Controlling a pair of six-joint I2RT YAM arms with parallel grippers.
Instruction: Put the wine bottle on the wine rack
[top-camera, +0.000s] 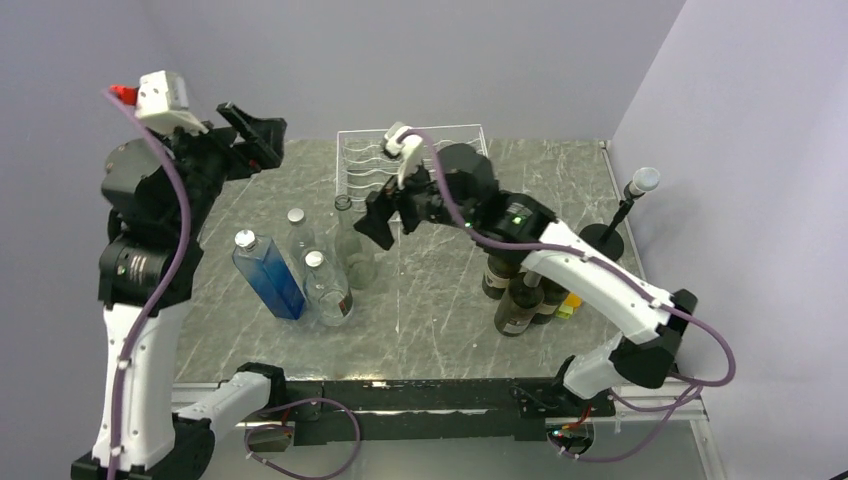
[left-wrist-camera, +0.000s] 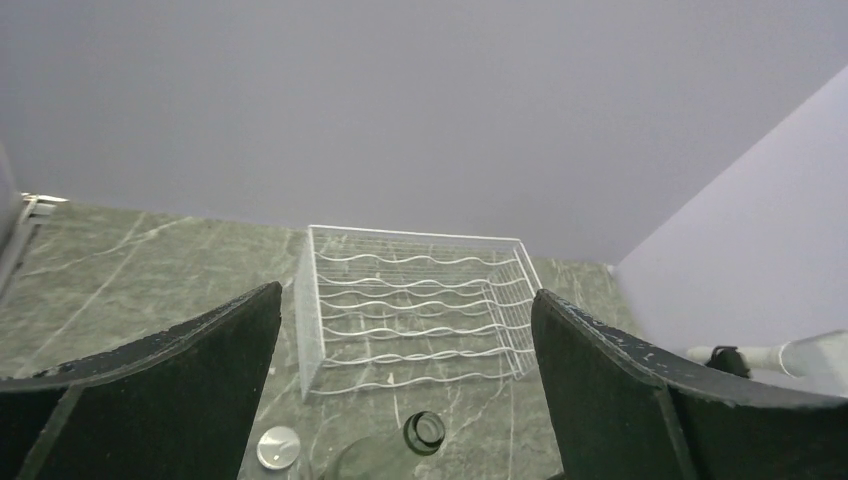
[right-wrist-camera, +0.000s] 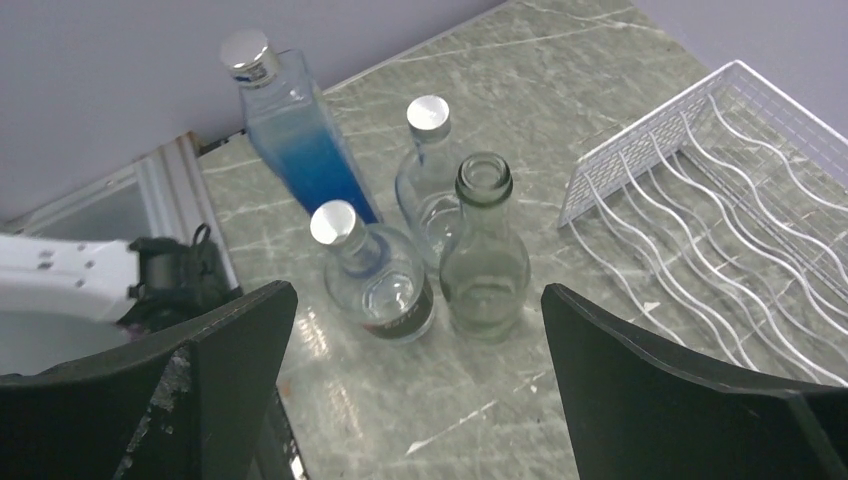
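Left pincer (left-wrist-camera: 405, 296) and right pincer (right-wrist-camera: 417, 292) both wide, empty, over the desk (top-camera: 430, 300).
Below the right pincer stand four bottles (right-wrist-camera: 485, 250), with the wine rack (right-wrist-camera: 700, 200) beside them; the round bottle (right-wrist-camera: 380, 285) has a dark label (right-wrist-camera: 400, 322) that is unreadable.

The wire wine rack (top-camera: 460, 150) is parked at the back of the marble bench (top-camera: 430, 300), with the right gripper (top-camera: 380, 222) held open just in front of it. A blue bottle (top-camera: 268, 275) and clear bottles (top-camera: 325, 285) are grouped left, dark bottles (top-camera: 515, 295) right. The left gripper (top-camera: 268, 145) is held open far left.

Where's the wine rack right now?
Top view: the wine rack sits at the table's far edge, near centre, just beyond the uncapped clear bottle.
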